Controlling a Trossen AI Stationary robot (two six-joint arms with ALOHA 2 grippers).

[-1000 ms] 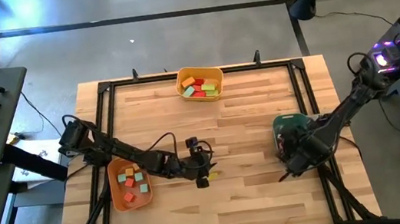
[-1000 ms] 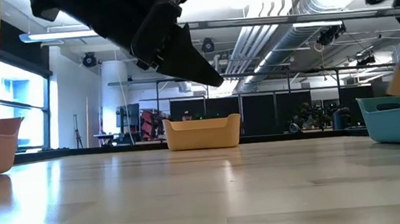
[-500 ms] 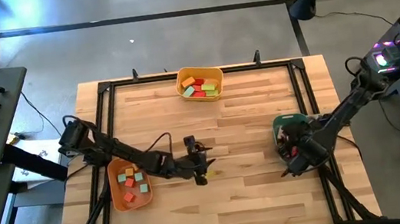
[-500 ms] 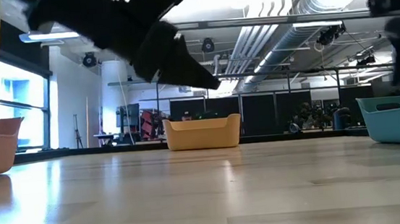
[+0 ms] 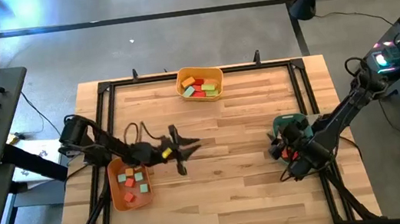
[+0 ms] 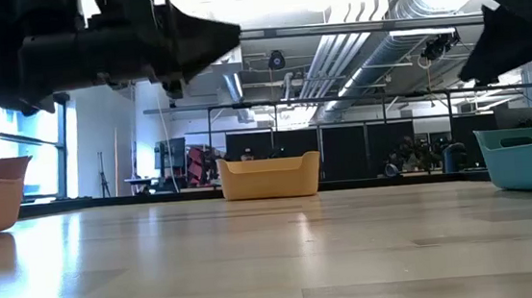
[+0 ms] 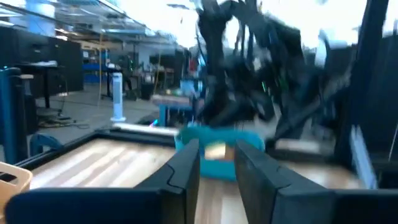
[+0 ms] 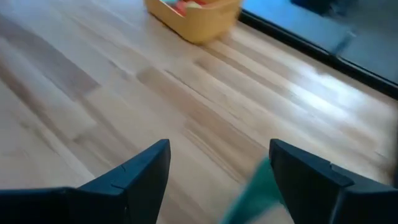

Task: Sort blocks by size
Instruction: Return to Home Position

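Left gripper (image 7: pixel 217 152) withdrawn beside orange bin (image 5: pixel 115 187) of blocks (image 5: pixel 134 184), fingers narrowly apart; right gripper (image 8: pixel 217 152) spread wide.

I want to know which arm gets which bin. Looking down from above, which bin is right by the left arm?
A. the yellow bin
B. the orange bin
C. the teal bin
B: in the high view the orange bin, with blocks in it, sits right by the left arm. The yellow bin stands alone at the table's top middle, and the teal bin is by the right arm.
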